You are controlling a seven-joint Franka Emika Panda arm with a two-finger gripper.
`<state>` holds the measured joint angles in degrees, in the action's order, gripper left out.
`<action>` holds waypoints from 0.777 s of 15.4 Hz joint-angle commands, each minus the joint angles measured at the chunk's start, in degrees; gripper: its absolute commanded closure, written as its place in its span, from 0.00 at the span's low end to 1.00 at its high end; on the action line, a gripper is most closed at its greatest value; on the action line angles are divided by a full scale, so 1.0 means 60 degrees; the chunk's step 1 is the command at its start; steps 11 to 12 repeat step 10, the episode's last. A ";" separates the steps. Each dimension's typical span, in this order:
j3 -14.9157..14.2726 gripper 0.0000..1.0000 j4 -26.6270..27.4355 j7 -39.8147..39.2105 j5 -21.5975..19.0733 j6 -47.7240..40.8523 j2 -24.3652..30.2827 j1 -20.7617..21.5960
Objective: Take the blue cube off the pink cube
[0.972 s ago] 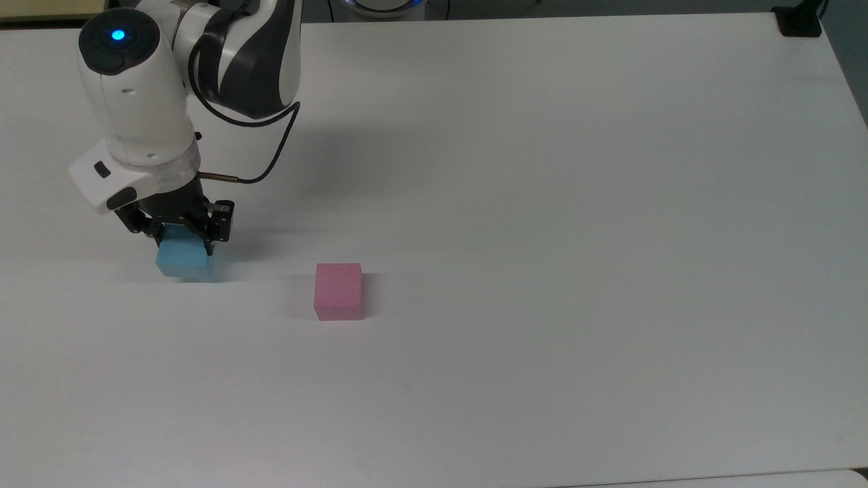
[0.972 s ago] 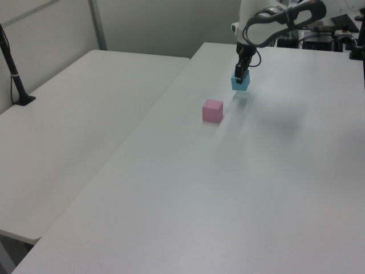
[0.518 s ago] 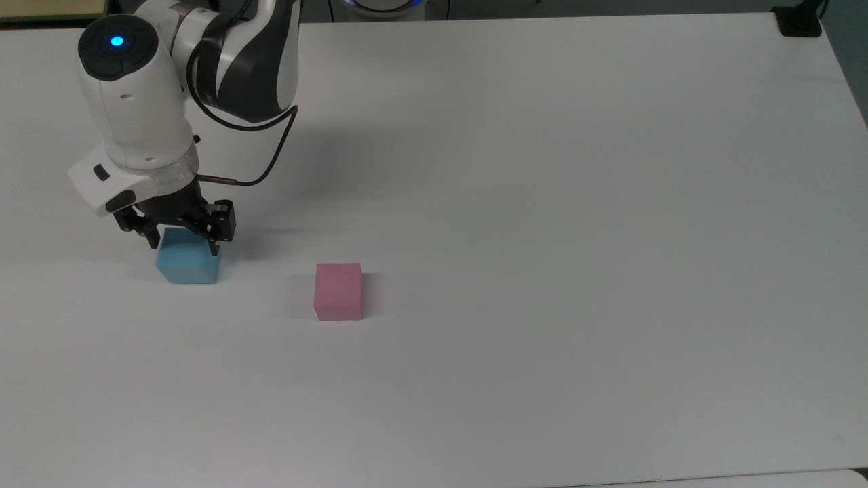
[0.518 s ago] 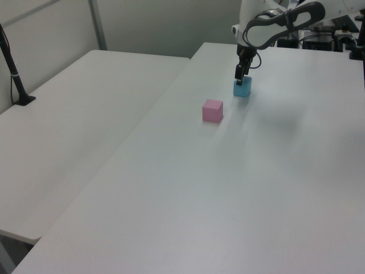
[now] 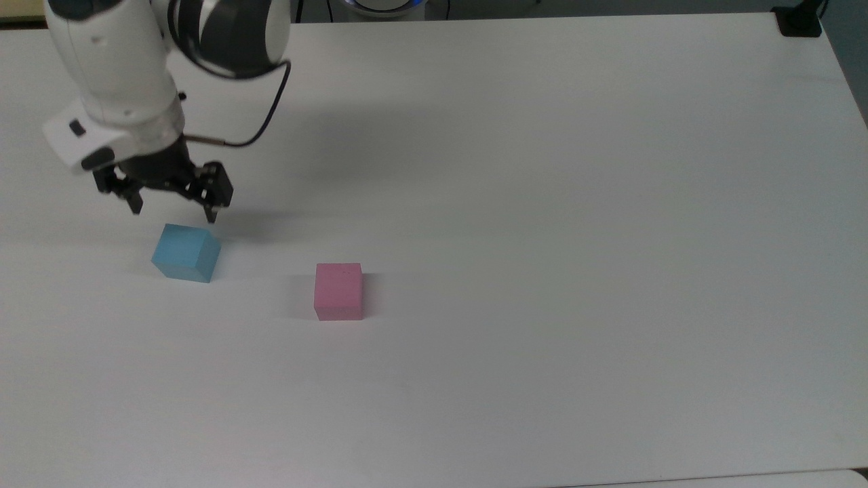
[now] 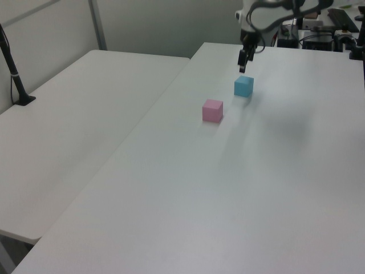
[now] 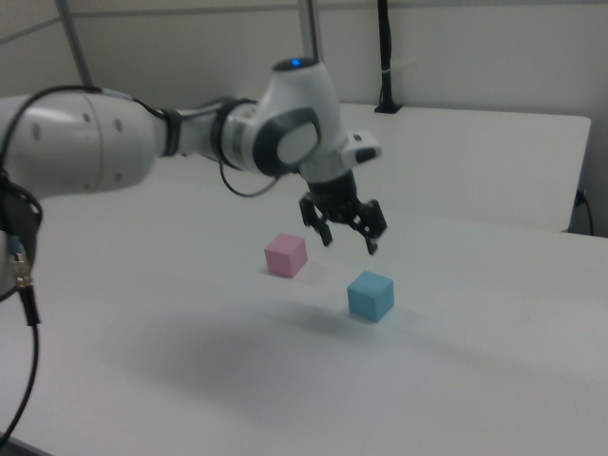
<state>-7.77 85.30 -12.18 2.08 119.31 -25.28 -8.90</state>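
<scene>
2 cubes apart, blue cube (image 5: 186, 253) and pink cube (image 5: 338, 291).

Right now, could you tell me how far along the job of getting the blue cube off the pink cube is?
It looks essentially done. The blue cube sits on the white table by itself, apart from the pink cube, which has nothing on top. Nothing is in hand: the tool is open and hangs above the blue cube without touching it. What is left, at most, is taking the arm clear.
</scene>
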 commanded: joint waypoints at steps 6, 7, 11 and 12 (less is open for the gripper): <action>-0.0024 0.00 0.0358 0.2132 -0.0010 -0.3798 0.2688 0.1572; 0.0005 0.00 0.0387 0.2147 -0.0010 -0.4004 0.2820 0.1587; 0.0020 0.00 0.0344 0.2147 -0.0010 -0.4197 0.2851 0.1572; 0.0020 0.00 0.0344 0.2147 -0.0010 -0.4197 0.2851 0.1572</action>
